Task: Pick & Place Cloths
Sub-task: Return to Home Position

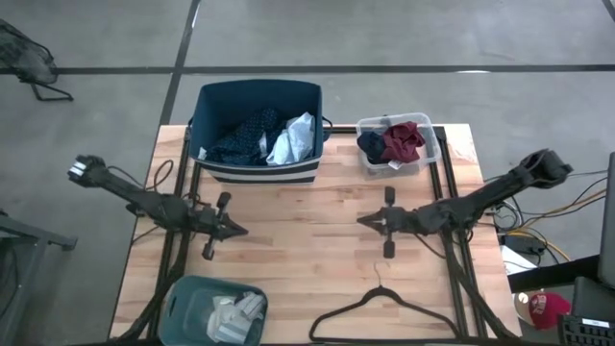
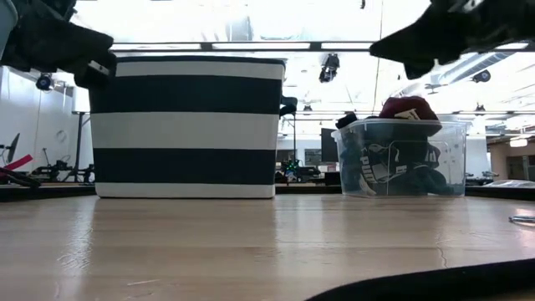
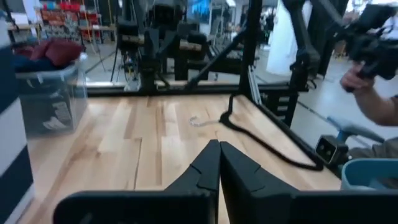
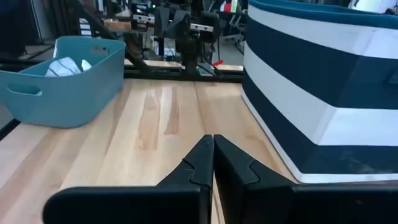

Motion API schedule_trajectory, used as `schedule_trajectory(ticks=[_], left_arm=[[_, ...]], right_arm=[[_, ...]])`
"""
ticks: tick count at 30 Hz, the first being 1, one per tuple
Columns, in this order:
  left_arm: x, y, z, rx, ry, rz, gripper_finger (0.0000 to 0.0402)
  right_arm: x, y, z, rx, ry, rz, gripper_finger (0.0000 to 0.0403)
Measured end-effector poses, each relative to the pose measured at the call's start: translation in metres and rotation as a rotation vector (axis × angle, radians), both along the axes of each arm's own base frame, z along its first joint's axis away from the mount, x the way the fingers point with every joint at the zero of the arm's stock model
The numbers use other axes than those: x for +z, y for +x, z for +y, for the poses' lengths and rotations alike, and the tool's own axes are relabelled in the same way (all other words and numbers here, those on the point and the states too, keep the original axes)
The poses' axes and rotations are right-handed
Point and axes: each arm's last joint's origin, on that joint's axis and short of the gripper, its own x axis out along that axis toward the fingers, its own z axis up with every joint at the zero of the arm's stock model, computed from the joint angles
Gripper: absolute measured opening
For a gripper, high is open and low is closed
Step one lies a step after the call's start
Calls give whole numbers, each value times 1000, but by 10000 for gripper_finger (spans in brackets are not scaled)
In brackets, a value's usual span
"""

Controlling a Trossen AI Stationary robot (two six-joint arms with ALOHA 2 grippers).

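Note:
The cloths lie in three tubs. A navy patterned piece (image 1: 240,135) and a light blue-grey shirt (image 1: 293,139) sit in the navy striped tub (image 1: 258,171) at the far edge. A maroon piece (image 1: 404,139) and a dark piece (image 1: 373,144) fill the clear tub (image 1: 428,159). White and grey socks (image 1: 235,312) lie in the teal tub (image 1: 183,298) at the near left. My left gripper (image 1: 240,230) hovers shut over the table's left half. My right gripper (image 1: 363,221) hovers shut over the right half. Both point toward the table's middle and hold nothing.
A thin black clothes hanger (image 1: 384,309) lies on the table near its near edge, right of centre. Bare wood (image 1: 303,226) spreads between the two grippers. A person's hand (image 3: 367,93) shows beyond the table in the left wrist view.

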Motion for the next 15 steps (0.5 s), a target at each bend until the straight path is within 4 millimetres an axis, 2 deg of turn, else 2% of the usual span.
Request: schedule_trajectory(ticks=[11,15], left_arm=[[5,-21,9,-3,28,-73,9],[5,-30,13,-2,29,-88,12]], right_arm=[[1,-36,-14,51,25,-114,8],[-5,-50,-19,51,3,-148,8]])
